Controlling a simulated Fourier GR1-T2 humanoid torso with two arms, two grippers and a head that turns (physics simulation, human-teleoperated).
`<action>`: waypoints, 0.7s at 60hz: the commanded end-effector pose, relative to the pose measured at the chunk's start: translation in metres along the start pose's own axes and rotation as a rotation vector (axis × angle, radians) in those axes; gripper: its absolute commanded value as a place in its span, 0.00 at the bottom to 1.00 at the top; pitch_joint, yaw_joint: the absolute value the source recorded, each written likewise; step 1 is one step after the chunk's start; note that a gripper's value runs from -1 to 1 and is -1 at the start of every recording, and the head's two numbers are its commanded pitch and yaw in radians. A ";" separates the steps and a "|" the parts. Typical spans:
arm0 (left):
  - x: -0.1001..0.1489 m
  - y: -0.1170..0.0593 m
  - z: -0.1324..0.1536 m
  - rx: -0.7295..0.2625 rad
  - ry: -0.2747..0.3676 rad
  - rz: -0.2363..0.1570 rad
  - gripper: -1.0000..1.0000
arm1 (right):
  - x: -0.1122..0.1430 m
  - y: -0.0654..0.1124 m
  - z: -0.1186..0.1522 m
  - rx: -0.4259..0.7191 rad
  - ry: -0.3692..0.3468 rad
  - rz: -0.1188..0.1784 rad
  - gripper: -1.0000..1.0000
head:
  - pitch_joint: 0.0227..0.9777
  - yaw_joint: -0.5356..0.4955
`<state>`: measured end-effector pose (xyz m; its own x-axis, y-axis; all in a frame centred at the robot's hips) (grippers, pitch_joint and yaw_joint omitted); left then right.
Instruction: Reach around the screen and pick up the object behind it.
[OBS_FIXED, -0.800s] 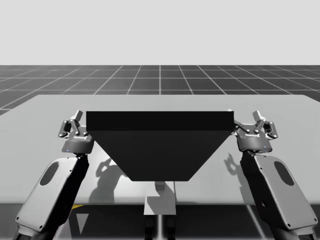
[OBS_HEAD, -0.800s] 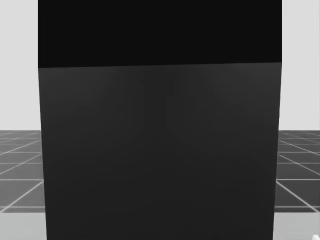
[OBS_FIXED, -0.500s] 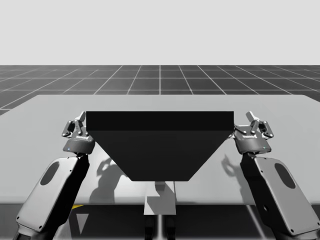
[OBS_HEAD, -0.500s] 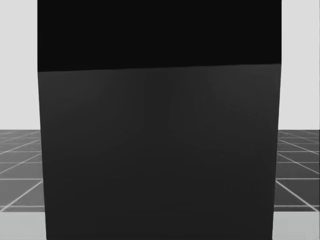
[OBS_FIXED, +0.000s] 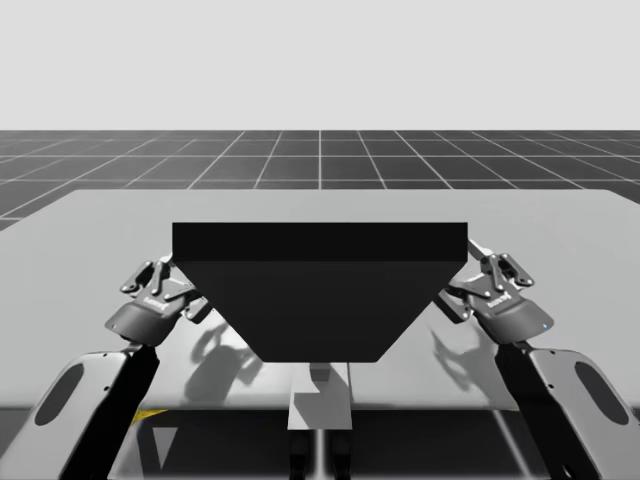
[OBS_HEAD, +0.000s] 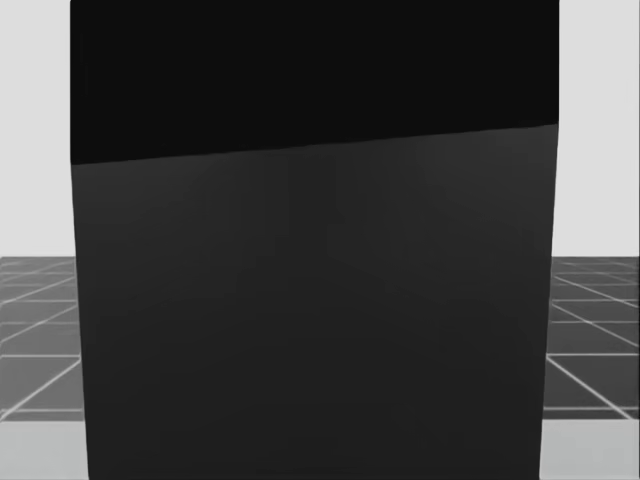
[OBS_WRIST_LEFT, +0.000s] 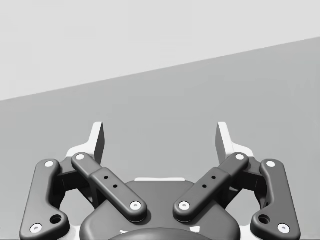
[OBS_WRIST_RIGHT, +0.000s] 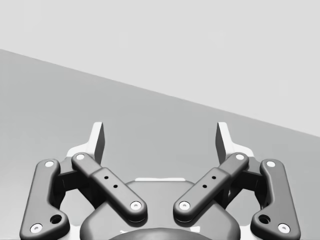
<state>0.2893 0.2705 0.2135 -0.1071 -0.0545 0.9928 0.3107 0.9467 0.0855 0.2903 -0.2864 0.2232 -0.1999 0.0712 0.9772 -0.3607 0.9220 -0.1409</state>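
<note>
Count: 1 screen (OBS_FIXED: 320, 290), 1 table (OBS_FIXED: 320, 205), 2 arms, 2 grippers, 2 fingers each.

High view: the screen is seen as a dark block at table centre, with a wide top edge and a front face tapering toward 6 o'clock. The left gripper (OBS_FIXED: 165, 280) is placed at 9 o'clock of the screen and the right gripper (OBS_FIXED: 485, 275) at 3 o'clock, each just beside a slanted edge. Whether either one touches the screen cannot be told. Both arms are cut off by the frame at 6 o'clock.

Left wrist view: the left gripper (OBS_WRIST_LEFT: 160, 137) is seen with jaws spread wide and nothing between them. Bare table (OBS_WRIST_LEFT: 200, 100) lies ahead.

Right wrist view: the right gripper (OBS_WRIST_RIGHT: 160, 137) is likewise spread wide, nothing is pinched, and table surface (OBS_WRIST_RIGHT: 75, 100) lies ahead.

Head view: the middle is blocked by the screen (OBS_HEAD: 315, 300), darker across its upper band. Strips of grid floor (OBS_HEAD: 35, 330) are left visible at 9 and 3 o'clock.

Task object: hidden by the screen, so its place, shape and colour cannot be told. The table area at 12 o'clock directly behind the screen is masked in the high view as well.
</note>
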 end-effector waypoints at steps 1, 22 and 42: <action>-0.001 0.002 0.037 -0.074 0.041 -0.043 0.00 | 0.003 -0.002 0.030 0.099 -0.014 0.006 0.00 | 0.09 0.51; 0.004 0.001 0.081 -0.278 0.090 -0.074 0.00 | -0.010 -0.016 0.065 0.165 0.024 -0.024 0.00 | 0.11 0.50; -0.010 -0.005 0.077 -0.296 0.116 -0.088 0.00 | -0.056 -0.002 0.057 0.208 0.103 -0.064 0.00 | 0.13 0.49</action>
<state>0.2176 0.2941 0.2027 -0.0456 -0.1728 0.9839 0.5567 0.8134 0.1687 0.2465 -0.3197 0.1794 -0.1136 0.0641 0.9915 -0.5299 0.8402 -0.1151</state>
